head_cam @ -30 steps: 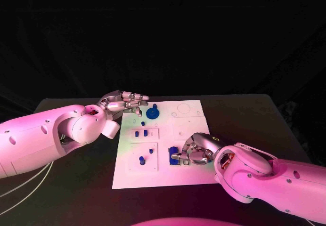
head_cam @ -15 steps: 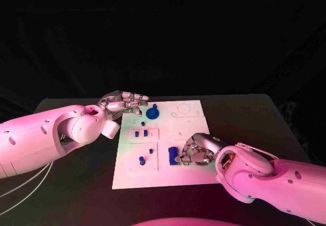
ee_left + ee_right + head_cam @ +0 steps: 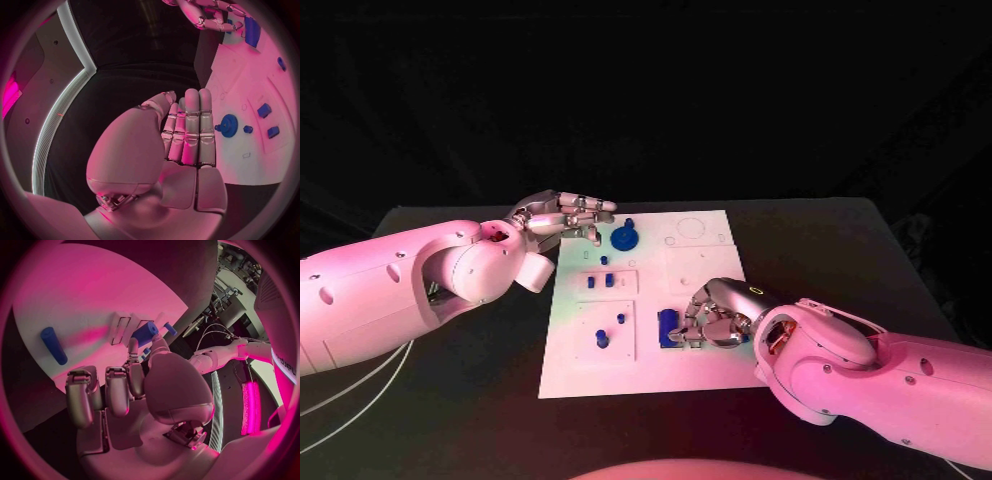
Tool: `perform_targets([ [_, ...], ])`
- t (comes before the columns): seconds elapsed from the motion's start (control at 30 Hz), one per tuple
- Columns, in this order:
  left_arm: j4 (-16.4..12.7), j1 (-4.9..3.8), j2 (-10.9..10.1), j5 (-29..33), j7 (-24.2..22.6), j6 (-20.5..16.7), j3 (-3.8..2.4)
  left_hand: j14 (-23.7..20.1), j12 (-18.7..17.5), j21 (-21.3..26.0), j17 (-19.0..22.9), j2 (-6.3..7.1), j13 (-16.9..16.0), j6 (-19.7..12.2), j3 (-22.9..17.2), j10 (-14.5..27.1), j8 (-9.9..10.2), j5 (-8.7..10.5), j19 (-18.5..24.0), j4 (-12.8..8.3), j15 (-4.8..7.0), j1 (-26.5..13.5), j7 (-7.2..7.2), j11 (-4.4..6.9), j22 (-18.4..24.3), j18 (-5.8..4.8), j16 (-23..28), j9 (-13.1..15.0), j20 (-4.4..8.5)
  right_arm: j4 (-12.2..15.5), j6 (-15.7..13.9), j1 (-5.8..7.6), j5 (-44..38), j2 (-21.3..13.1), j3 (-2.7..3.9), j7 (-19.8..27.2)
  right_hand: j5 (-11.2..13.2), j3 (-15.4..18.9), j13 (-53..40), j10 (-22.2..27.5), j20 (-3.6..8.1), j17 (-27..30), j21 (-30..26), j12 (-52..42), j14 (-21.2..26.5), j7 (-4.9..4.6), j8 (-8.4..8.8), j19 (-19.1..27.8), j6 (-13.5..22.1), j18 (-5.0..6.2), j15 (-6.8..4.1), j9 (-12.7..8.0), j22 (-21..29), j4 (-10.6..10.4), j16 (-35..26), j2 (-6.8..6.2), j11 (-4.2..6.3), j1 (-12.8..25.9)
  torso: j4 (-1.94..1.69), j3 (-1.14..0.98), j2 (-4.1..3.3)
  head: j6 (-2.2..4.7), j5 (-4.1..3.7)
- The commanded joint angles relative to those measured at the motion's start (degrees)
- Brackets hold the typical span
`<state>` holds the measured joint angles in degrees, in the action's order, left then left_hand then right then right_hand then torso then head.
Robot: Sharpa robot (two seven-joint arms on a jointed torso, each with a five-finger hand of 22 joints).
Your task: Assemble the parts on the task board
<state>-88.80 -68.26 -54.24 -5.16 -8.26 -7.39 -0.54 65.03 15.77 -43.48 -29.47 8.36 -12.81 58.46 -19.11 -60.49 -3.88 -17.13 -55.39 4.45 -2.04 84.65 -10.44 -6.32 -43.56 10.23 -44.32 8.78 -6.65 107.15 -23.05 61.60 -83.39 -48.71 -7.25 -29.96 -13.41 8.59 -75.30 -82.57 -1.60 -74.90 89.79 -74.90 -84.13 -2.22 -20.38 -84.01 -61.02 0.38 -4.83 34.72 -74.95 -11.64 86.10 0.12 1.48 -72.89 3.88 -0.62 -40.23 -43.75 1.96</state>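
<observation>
Both hands empty: left hand [image 3: 564, 217] fingers straight; right hand [image 3: 714, 315] curled over task board [image 3: 646, 370].

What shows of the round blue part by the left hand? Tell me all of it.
The round blue part is a dark blue disc, plastic-looking, its rim ridged in the left wrist view. It lies flat on the task board near its far edge. The left hand hangs beside it, fingers straight and together; whether they touch it is unclear.
</observation>
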Motion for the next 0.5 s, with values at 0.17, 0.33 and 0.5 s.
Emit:
perform_targets([
  [0.17, -0.2, -0.03, 0.0, -0.1, -0.1, 1.0, -0.04, -0.6, 0.4, 0.2, 0.1, -0.23, -0.1, -0.6, 0.3, 0.4, -0.2, 0.07, 0.0, -0.1, -0.03, 0.2, 0.0, -0.15, 0.1, 0.3, 0.2, -0.1, -0.58, -0.1, 2.9, -0.21, -0.9, -0.7, -0.21, -0.4, 4.6, -0.6, -3.4, -0.6, 0.32, -7.9, 0.2, -0.2, -4.4, 0.21, -0.13, -6.0, -0.2, -0.38, -0.43, 0.1, -15.1, 1.9, 0.2, 1.1, 0.48, -4.6, 0.06, 0.0, 0.05, -0.16, 0.03],
  [0.33, -0.1, -0.03, -0.1, -0.1, 0.0, 1.1, -0.04, -0.6, 0.4, 0.2, 0.1, -0.23, -0.1, -0.6, 0.3, 0.4, -0.2, 0.07, 0.0, -0.1, -0.03, 0.2, 0.0, -0.15, 0.1, 0.3, 0.2, -0.1, -0.58, 0.0, 3.0, -0.22, -1.2, -1.1, -0.21, -0.5, 4.7, -1.1, -3.5, -0.6, 0.34, -7.9, 0.2, -0.2, -4.4, 0.27, -0.07, -6.0, -0.2, -0.38, -0.46, 0.1, -15.1, 2.6, 0.2, 1.29, 0.54, -5.7, 0.02, -0.02, 0.02, -0.17, 0.03],
  [0.5, -0.1, -0.03, -0.2, -0.1, 0.0, 1.1, -0.04, -0.6, 0.4, 0.2, 0.1, -0.23, -0.1, -0.6, 0.3, 0.4, -0.2, 0.07, 0.0, -0.1, -0.03, 0.2, 0.0, -0.15, 0.1, 0.3, 0.2, -0.1, -0.58, 0.1, 2.8, -0.23, -1.0, -1.4, -0.22, -0.2, 4.6, -0.9, -3.6, -0.6, 0.33, -7.9, 0.2, -0.3, -4.4, 0.15, -0.03, -6.0, -0.3, -0.38, -0.44, 0.0, -15.1, 2.3, 0.2, 1.23, 0.46, -5.2, 0.05, -0.02, 0.05, -0.12, 0.05],
])
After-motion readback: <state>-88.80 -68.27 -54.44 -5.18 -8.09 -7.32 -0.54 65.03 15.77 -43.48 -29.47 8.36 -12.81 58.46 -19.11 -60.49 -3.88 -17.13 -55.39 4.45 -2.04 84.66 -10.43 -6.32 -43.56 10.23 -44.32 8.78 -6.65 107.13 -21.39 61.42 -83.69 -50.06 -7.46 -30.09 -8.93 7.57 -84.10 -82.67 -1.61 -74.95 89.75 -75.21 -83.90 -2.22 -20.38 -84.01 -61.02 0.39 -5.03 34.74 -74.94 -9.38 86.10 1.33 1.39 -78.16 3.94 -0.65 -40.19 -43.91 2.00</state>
